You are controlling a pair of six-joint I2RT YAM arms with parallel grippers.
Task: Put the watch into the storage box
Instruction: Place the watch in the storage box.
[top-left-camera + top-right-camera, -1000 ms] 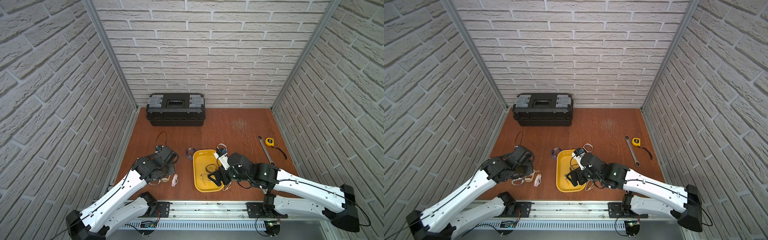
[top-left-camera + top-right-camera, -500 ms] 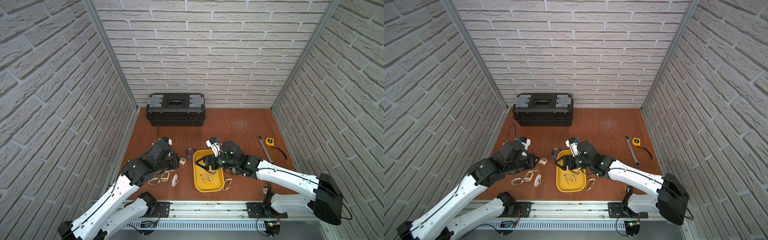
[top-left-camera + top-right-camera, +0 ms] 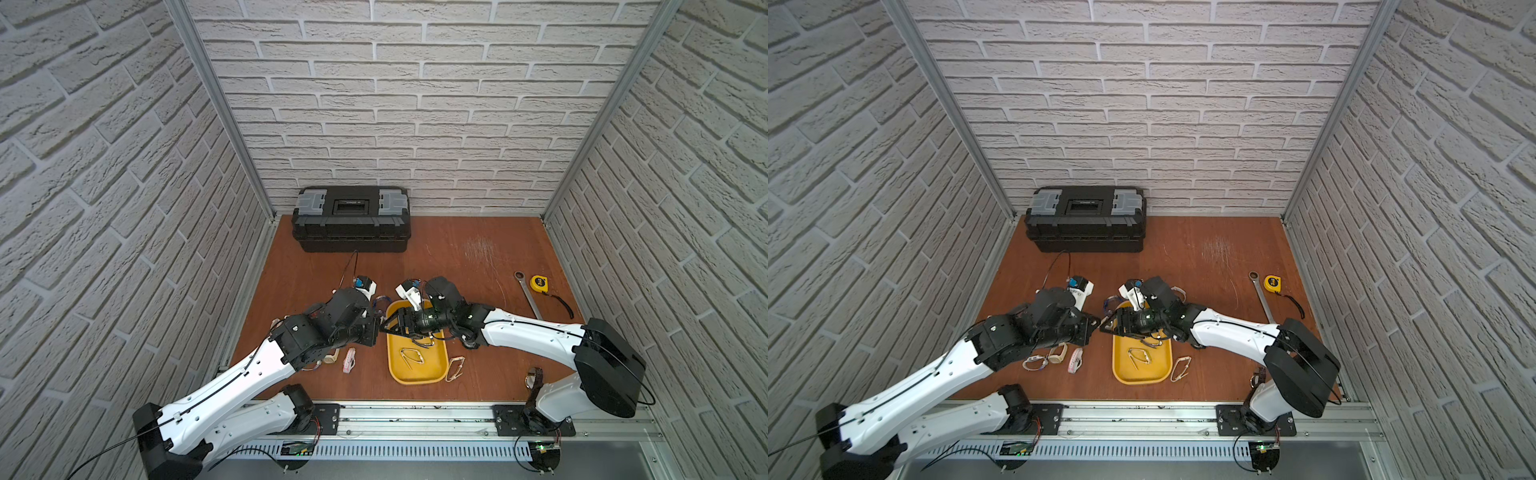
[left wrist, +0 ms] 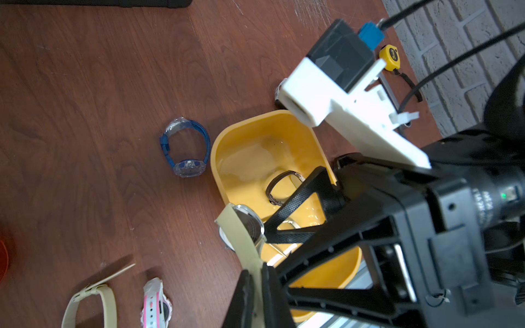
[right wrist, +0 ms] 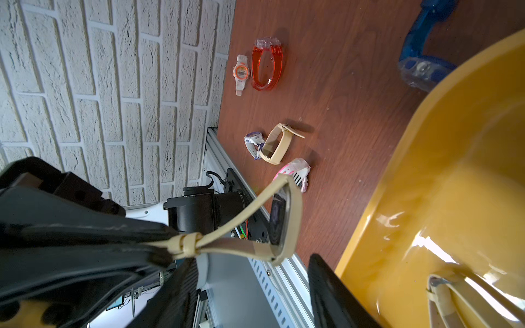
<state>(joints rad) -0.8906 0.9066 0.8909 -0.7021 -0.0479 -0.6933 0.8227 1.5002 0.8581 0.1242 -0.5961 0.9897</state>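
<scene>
Since 1 second ago both arms have swung together at the left rim of the shallow yellow plastic tray (image 3: 417,370). There the left fingers (image 4: 274,298) pinch the band of the beige-strapped round watch (image 4: 241,227), held aloft; the right fingers (image 5: 329,292) stand apart either side of it. Best to close squarely on the case before the left releases. The brown wooden desk (image 3: 457,257) is scratched, with white brick walls around it.

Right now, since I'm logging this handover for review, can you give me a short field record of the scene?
held item: beige-strap watch, in the air by the rim of the yellow tray
left gripper: shut on the watch strap
right gripper: open, fingers either side of the watch case
yellow tray: holds a dark-strap watch and a tan-strap watch
outside tray: blue translucent watch, pink-and-white watch
</scene>
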